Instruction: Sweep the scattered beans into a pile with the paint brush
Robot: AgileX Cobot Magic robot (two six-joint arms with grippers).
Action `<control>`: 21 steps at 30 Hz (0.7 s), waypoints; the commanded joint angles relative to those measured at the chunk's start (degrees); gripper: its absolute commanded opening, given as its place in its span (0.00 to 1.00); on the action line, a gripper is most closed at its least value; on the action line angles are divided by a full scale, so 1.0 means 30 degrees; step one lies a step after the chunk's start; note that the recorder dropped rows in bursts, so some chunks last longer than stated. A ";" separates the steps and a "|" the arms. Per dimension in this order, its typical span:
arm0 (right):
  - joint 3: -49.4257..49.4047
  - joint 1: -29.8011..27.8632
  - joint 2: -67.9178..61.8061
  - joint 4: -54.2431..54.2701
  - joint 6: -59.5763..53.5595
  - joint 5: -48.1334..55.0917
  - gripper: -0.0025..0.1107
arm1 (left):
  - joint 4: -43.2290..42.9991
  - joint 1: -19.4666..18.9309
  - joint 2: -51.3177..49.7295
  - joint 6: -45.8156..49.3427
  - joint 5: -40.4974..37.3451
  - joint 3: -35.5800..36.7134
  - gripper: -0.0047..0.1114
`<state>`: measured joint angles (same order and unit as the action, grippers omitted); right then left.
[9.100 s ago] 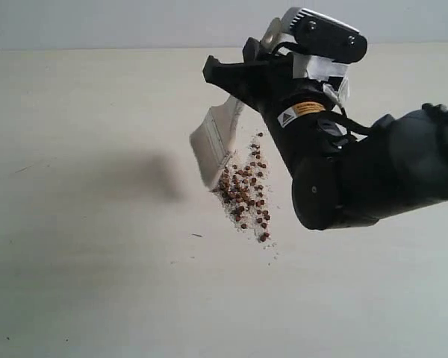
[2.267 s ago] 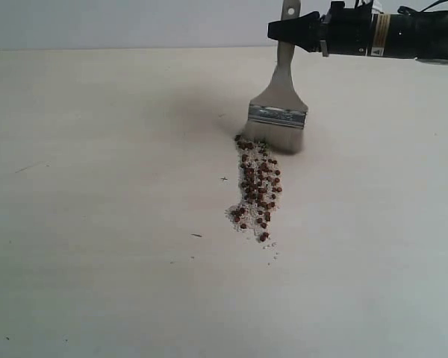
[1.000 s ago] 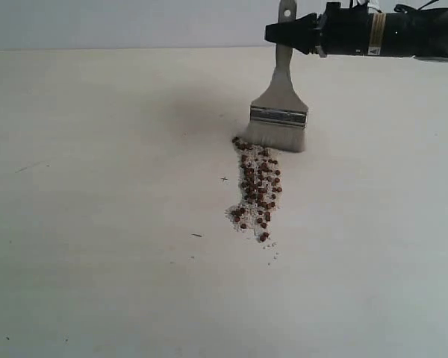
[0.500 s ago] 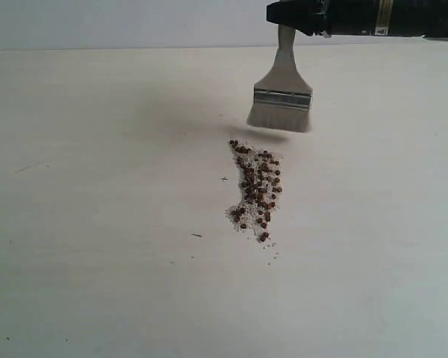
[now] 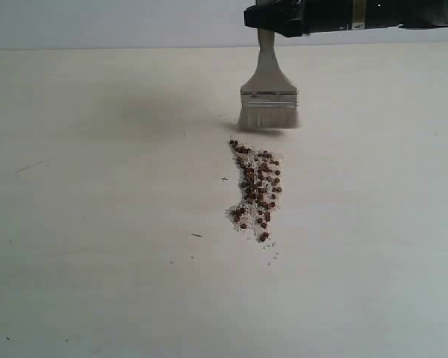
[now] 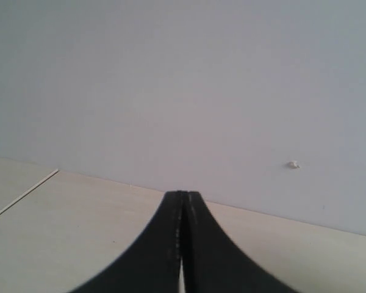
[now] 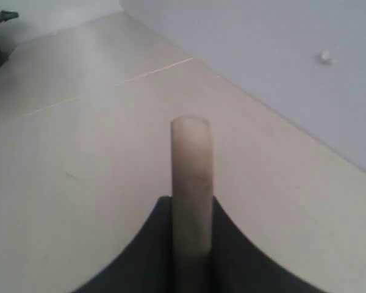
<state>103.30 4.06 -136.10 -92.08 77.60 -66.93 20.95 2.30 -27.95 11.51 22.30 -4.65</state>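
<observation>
Exterior view: claw (image 5: 266, 18) level, brush (image 5: 269, 98) vertical.

Right arm (image 5: 388, 13): about nine seconds ago it looms large and low over the counter (image 5: 97, 224); now it is a dark bar along the top edge of the exterior view.
Right gripper (image 5: 269, 21): sits further left than a second ago.
Paint brush (image 5: 268, 97): tilted beside the pile (image 5: 255, 190) at first; now hangs upright beyond its far end, shifted left.
Handle (image 5: 266, 56): its holed end, seen above the gripper earlier, is out of view.
Bristles (image 5: 267, 118): earlier touching the farthest beans (image 5: 243, 149); now clear of them.
Pile: still a narrow streak, now with its far end uncovered.
</observation>
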 commanded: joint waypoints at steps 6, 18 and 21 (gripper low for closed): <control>0.0371 0.0869 -0.0034 -0.1200 0.0921 -0.0812 0.02 | 0.0146 0.0091 0.0064 0.0055 -0.0011 0.0059 0.04; 0.0371 0.0830 0.0173 -0.2340 0.1422 -0.1009 0.02 | 0.0146 0.0091 0.0064 0.0055 -0.0011 0.0059 0.04; 0.0371 0.0485 0.0790 -0.2024 0.1155 -0.0626 0.02 | 0.0146 0.0091 0.0064 0.0055 -0.0011 0.0059 0.04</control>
<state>104.03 6.47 -135.86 -98.71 82.42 -69.73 20.95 2.30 -27.95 11.51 22.30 -4.65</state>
